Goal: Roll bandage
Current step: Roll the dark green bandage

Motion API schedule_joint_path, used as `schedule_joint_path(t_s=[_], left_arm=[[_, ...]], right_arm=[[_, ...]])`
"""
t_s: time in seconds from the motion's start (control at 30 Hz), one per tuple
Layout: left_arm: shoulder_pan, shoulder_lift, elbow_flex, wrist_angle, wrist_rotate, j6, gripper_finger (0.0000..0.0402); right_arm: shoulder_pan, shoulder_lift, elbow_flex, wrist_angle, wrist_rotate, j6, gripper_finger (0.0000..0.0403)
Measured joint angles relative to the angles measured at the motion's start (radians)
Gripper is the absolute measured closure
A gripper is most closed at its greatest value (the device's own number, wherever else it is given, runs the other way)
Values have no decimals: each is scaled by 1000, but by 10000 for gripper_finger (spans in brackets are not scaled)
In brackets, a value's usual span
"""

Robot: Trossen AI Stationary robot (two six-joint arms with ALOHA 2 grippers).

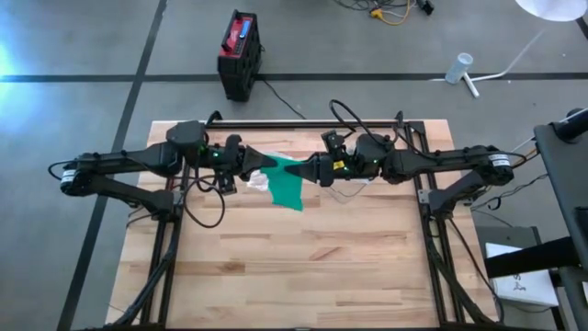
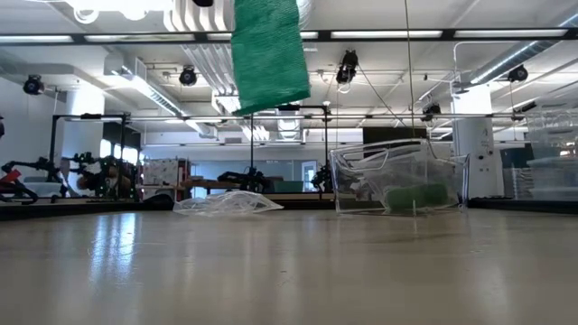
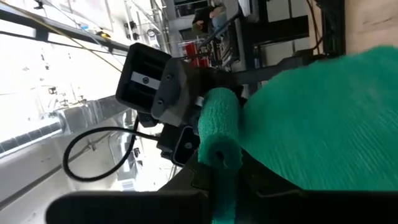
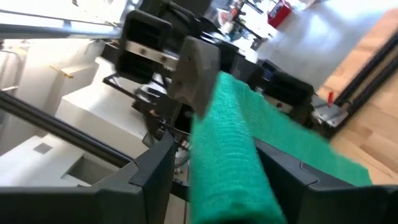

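Green crepe-ish stuff, soft and stretchy by the look of it, and that's what I've got up in the air between my two claws. My left claw is pressed tight together on one end of the rolled part of the bandage; you can see the little rolled end right at my fingers in the left wrist view. My right claw comes at it from the other side with its fingers either side of the roll, though I can't tell whether they're actually gripping it or just sitting around it.

Handling guess: super light, floppy, grippy not slippery, nothing to break. It'll squash and unwind if I let the tension go, so I'd hold it by the roll's ends, never by the loose cloth.

Roll's long axis runs claw to claw, across the table. Loose tail hangs down off it, well clear of the wood in the low view.
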Motion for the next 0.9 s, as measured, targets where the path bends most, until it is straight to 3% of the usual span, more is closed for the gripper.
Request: schedule_joint_path(t_s=[0.27, 0.9], left_arm=[[1, 9, 0, -3, -5, 2, 391], [2, -12, 0, -17, 52, -43, 391]], right_arm=[[4, 34, -1, 3, -11, 38, 218], [6, 32, -1, 63, 1, -50, 220]])
